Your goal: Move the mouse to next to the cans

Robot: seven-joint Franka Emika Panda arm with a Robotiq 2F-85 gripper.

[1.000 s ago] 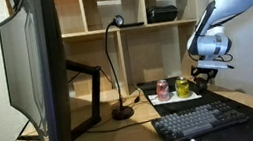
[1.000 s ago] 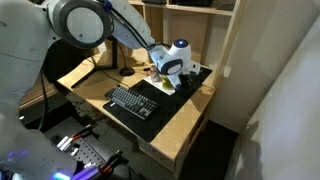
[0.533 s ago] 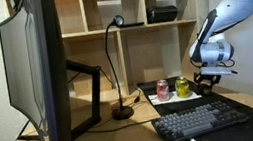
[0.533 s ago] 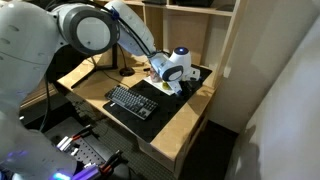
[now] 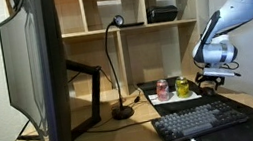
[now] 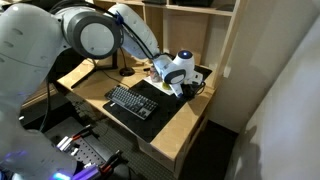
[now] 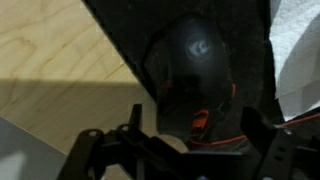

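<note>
The black rounded mouse point(image 7: 195, 60) fills the middle of the wrist view, lying on a dark mat point(image 7: 120, 30). My gripper point(image 7: 195, 135) stands open astride its near end, one finger on each side with a small gap to the mouse. In an exterior view the gripper point(image 5: 209, 81) hangs low over the desk just right of the two cans, one pinkish-red point(image 5: 163, 90) and one yellow-green point(image 5: 183, 87). The mouse itself shows as a dark shape just under the gripper in the first exterior view. The gripper point(image 6: 186, 88) sits at the far end of the mat.
A dark grey keyboard point(image 5: 200, 120) lies in front of the cans on the mat. A large monitor point(image 5: 38, 84) fills the left, with a desk lamp point(image 5: 115, 62) behind it. Shelves with a black box point(image 5: 162, 14) rise behind the desk. Bare wooden desk point(image 7: 60, 60) lies beside the mat.
The arm has sunk a little and shifted slightly away from the cans. The gripper's jaws have opened around the mouse.
</note>
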